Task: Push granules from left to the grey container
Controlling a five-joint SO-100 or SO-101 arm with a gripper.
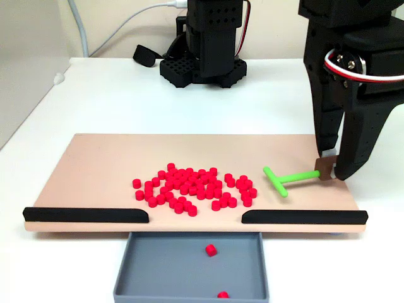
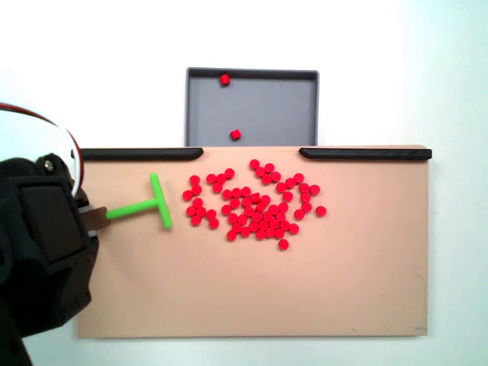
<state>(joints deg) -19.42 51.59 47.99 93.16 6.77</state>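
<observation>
Here the tan board (image 1: 95, 164) serves as the landmark for everything. On its surface, roughly at the middle and a little toward the edge with the black strips (image 1: 85, 214), lie the granules (image 1: 196, 188), a loose heap of small red pellets; another fixed view shows the same heap (image 2: 255, 204) spread between the two strips' inner ends and reaching toward the board's centre. The grey container (image 1: 129, 271) sits off the board, touching the edge just beyond the gap between the strips, and two red pellets lie inside it. From above, the container (image 2: 198, 107) shows one pellet near its far wall and one close to the board. The green T-shaped tool (image 1: 282, 178) lies flat on the board beside the heap, its crossbar facing the pellets and just short of them, its stem running toward the board's short end. The gripper (image 1: 331, 169) stands at that end, its two black fingers closed on a small brown tab at the end of the tool's stem; the view from above (image 2: 93, 219) shows the same pinch.
</observation>
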